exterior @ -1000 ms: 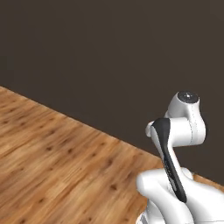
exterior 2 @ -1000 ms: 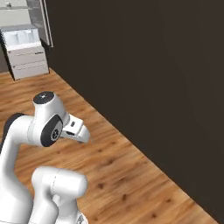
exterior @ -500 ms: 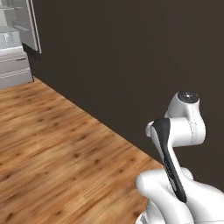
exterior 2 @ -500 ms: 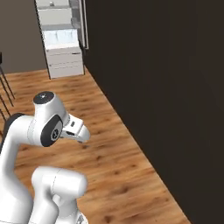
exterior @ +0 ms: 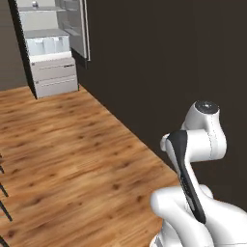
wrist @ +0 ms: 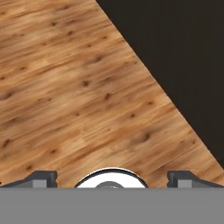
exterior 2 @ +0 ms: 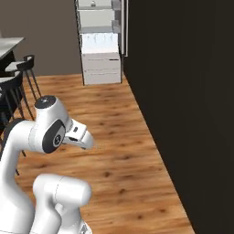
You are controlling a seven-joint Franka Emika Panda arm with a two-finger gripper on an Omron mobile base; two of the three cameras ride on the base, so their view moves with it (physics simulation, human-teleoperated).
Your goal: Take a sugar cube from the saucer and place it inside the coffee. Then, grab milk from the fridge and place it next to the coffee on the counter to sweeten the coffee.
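Note:
The fridge stands open at the far end of the wooden floor, with a pale interior, clear shelves and grey drawers; it also appears at the top of the right base view. My gripper hangs over bare floor with its two dark fingertips far apart and nothing between them. The arm is folded close to the base. The sugar cube, saucer, coffee and milk are out of view.
A tall dark wall runs along the right side up to the fridge. Wooden floor lies open ahead. Dark stools stand by a pale tabletop at the left; stool legs also show at the left edge.
The whole picture has shifted, so the base has moved: the fridge has come into view and toward the middle. The arm holds the same folded pose and the gripper stays open.

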